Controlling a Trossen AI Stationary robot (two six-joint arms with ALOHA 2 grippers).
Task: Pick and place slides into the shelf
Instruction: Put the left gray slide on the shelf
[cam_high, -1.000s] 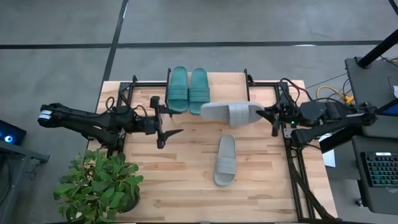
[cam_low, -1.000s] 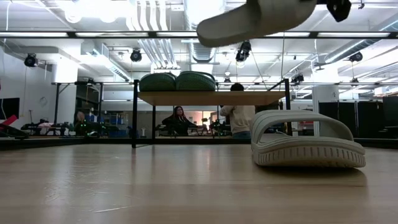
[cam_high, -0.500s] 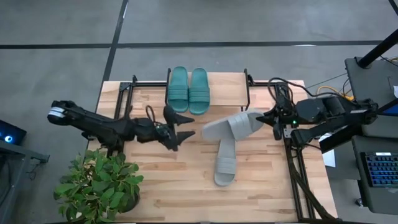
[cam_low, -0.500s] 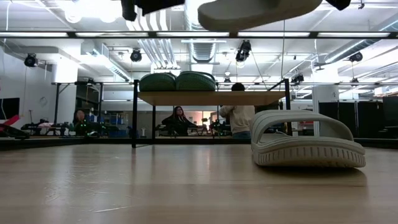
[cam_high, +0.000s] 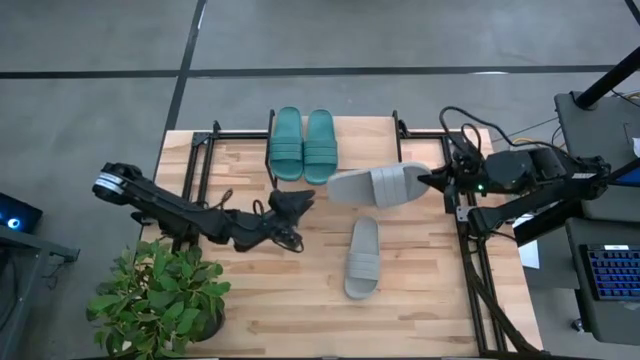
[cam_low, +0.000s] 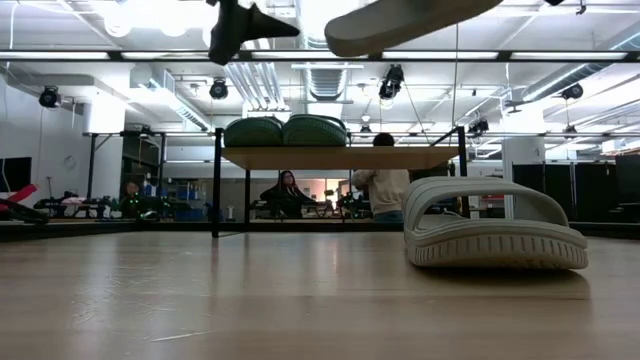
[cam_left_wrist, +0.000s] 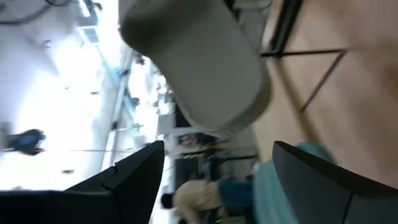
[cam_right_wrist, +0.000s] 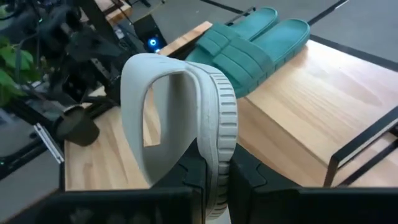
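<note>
Two teal slides (cam_high: 303, 145) lie side by side on the shelf (cam_high: 365, 140) at the table's far edge, soles down. One grey slide (cam_high: 362, 257) rests sole down on the table, right of centre. My right gripper (cam_high: 432, 182) is shut on a second grey slide (cam_high: 376, 186) and holds it in the air in front of the shelf. My left gripper (cam_high: 297, 204) hangs open left of that slide's free end (cam_left_wrist: 199, 62), with nothing between its fingers. My right gripper pinches the held grey slide's sole (cam_right_wrist: 217, 163) between its two fingers, at the end nearest the strap. The fingers come from the table's right, slanting a little downward, along the slide's length. The slide is lifted clear and reaches toward the table's left.
A potted plant (cam_high: 160, 300) stands at the near left corner. Black frame rails (cam_high: 475, 270) run along the table's right side. The shelf plank right of the teal slides is bare. People (cam_low: 385, 185) show in the room beyond the table.
My left gripper has gone toward the table's right, nearer the held slide's free end, and has rolled about its own axis, staying open. My right gripper has risen a little with the grey slide, which swung slanting and is back to lying left to right.
</note>
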